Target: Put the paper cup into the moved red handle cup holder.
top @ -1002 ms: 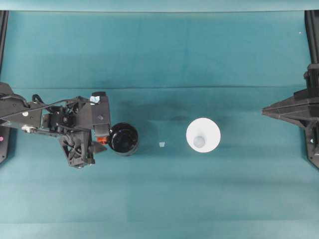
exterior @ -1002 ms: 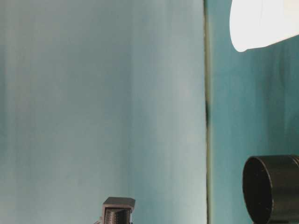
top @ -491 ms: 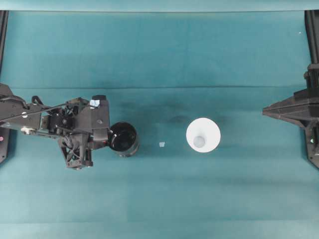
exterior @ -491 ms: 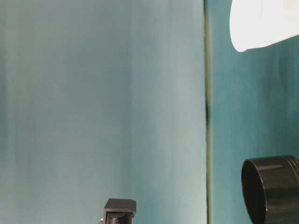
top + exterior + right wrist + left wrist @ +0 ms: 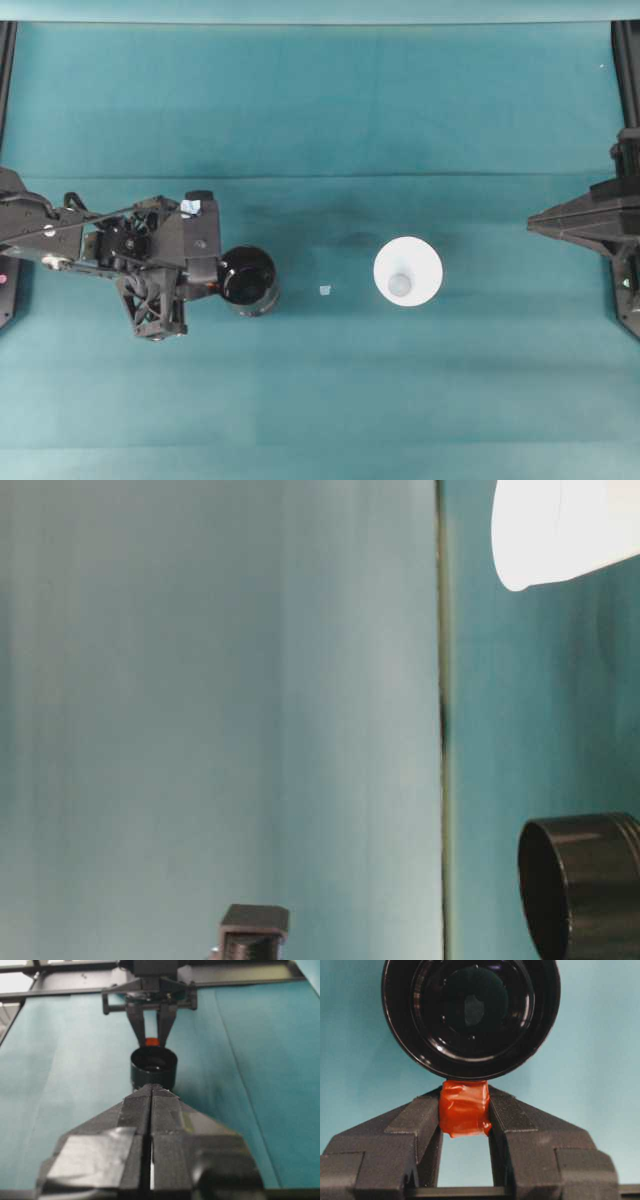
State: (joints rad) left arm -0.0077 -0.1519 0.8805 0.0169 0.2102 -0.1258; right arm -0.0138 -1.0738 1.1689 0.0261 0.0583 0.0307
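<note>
A robot lab bench: teal cloth-covered table (image 5: 330, 100), black frame.

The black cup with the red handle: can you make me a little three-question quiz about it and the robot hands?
1. True or false: the left gripper is shut on the red handle of the black cup holder.
2. Where is the white paper cup? A) inside the holder B) standing apart on the table C) in the right gripper
3. Fill the blank: the right gripper has its jaws ____ with nothing between them.

Key: 1 true; 2 B; 3 shut.
</note>
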